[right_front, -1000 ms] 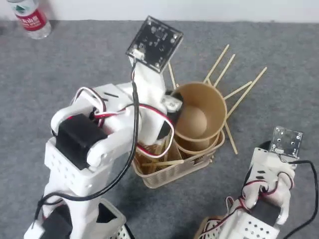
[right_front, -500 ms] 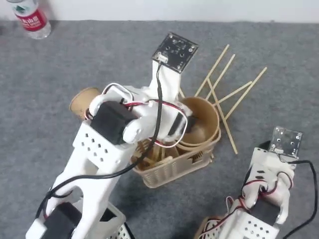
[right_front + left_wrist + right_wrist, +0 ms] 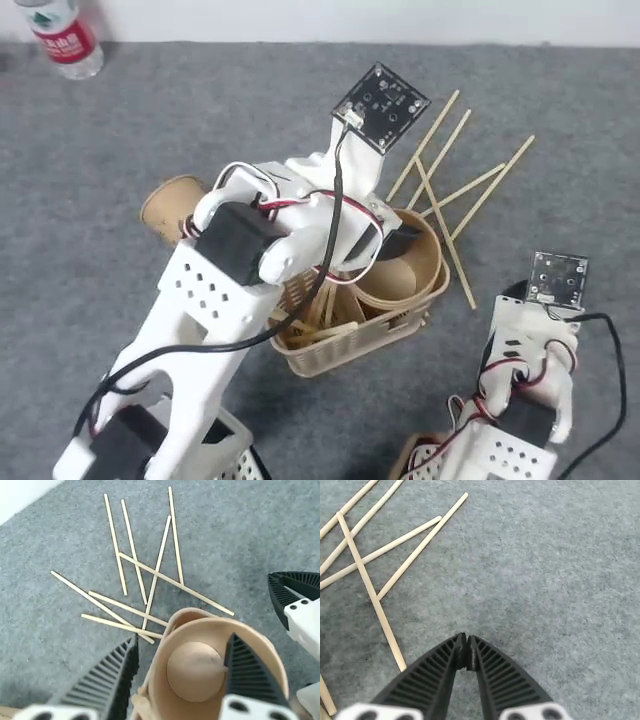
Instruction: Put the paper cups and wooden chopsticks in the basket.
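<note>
Left tool (image 3: 183, 637) apart over upright paper cup (image 3: 192, 672), mouth up, right tool (image 3: 466, 652) together

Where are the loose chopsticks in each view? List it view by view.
High view: loose chopsticks fanned on the carpet, right of the basket.
Left wrist view: chopsticks on carpet beyond the stacked cups.
Right wrist view: chopsticks ahead of the right gripper.
Shared landmark: the one chopstick lying across the others.
</note>
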Controlling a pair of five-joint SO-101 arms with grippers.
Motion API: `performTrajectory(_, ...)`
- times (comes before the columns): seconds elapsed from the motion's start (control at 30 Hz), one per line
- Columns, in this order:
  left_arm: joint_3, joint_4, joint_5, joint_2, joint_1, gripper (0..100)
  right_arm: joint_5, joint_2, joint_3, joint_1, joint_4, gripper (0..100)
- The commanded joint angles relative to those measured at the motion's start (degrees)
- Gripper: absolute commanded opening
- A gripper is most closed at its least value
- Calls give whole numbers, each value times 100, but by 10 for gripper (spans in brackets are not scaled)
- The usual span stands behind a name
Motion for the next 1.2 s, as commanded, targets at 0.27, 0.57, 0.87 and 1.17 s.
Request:
performTrajectory(0.27, 66, -290, -44, 0, 580, 261, -9, -75, -53, -57, -101, 7)
performTrajectory(0.57, 374, -545, -35, 167, 536, 261, -9, -75, -53, -57, -101, 7)
performTrajectory(0.87, 655, -738, -35, 607, 536, 261, -9, -75, -53, -57, -101, 7)
performTrajectory(1.17, 295, -695, -35, 360, 536, 261, -9, -75, -44, -57, -101, 7)
